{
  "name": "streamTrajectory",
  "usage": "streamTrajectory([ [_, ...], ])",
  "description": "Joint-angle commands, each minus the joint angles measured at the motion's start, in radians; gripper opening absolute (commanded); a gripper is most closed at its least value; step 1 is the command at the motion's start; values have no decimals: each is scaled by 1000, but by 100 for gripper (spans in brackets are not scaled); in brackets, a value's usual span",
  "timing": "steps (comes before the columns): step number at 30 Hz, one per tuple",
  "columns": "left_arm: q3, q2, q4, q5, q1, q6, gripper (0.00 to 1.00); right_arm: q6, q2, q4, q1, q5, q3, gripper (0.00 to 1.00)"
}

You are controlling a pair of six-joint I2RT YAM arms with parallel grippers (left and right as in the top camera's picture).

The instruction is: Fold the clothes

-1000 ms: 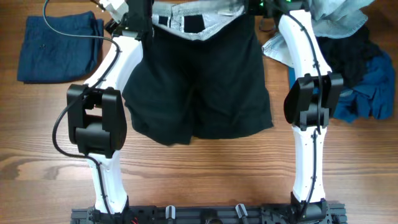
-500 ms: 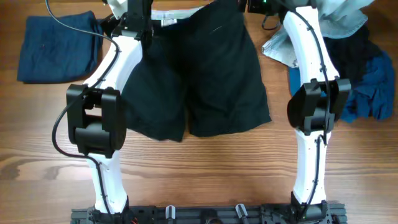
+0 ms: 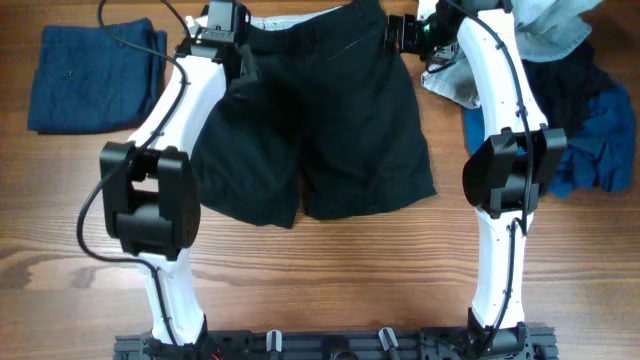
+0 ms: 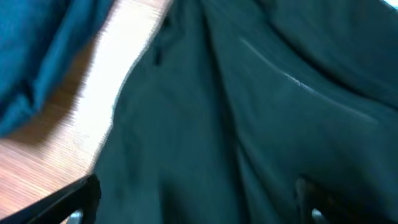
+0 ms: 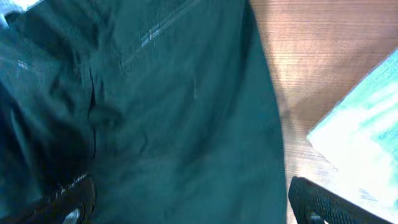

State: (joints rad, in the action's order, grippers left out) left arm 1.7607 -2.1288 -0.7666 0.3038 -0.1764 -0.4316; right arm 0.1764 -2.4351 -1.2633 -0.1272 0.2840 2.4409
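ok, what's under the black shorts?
Mostly wooden table shows around the black shorts spread on it. Anything beneath the fabric is covered; whether the pale-blue piece at their right edge runs under cannot be told.

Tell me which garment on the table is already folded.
The dark blue garment at the far left, a neat flat rectangle. The black shorts lie spread open in the middle, and the other pieces sit crumpled on the right.

On table [image 3: 320, 290], centre: shorts [image 3: 340, 130] flat, waistband at far edge, legs toward robot base. Far left: folded garment [image 3: 85, 75], apart from shorts. Far right: heap of clothes [image 3: 590, 110], partly under right arm [image 3: 505, 160]. Left arm [image 3: 150, 200] overlaps shorts' left side
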Motion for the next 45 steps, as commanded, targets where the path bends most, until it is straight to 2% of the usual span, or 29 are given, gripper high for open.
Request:
streamTrajectory([
  [1,11,105,-193,-242,3,-51,100,-21,42,-117,5,37,13,100],
  [7,11,149,-449,-284,-76,-71,100,-61,134,-189,5,23,13,100],
  [11,11,177,-497,-255,-199,-110,100,-64,259,-256,5,-76,13,100],
  [13,11,206,-506,-206,-266,-159,100,-62,310,-286,5,-103,13,99],
  [17,11,269,-492,-198,-401,-260,100,-56,400,-326,5,-108,13,100],
  [22,0,251,-385,-201,-564,-315,99,-38,459,-300,66,-128,13,100],
  [23,-10,241,-343,-201,-599,-331,98,-28,462,-293,107,-126,13,100],
  [25,-42,227,-301,-195,-642,-375,85,-22,462,-293,193,-62,13,100],
  [28,-116,227,-302,-185,-639,-460,75,-81,462,-301,279,56,13,100],
  [30,-181,227,-295,-163,-623,-528,61,-107,462,-302,296,70,13,100],
  [32,-244,227,-280,-149,-603,-584,52,-126,462,-301,294,79,13,100],
  [36,-326,227,-262,-149,-546,-610,53,-137,462,-302,294,85,13,100],
  [40,-335,227,-266,-146,-493,-609,54,-151,462,-305,294,100,11,100],
  [45,-377,227,-287,-86,-463,-630,57,-152,462,-304,293,100,11,100],
])
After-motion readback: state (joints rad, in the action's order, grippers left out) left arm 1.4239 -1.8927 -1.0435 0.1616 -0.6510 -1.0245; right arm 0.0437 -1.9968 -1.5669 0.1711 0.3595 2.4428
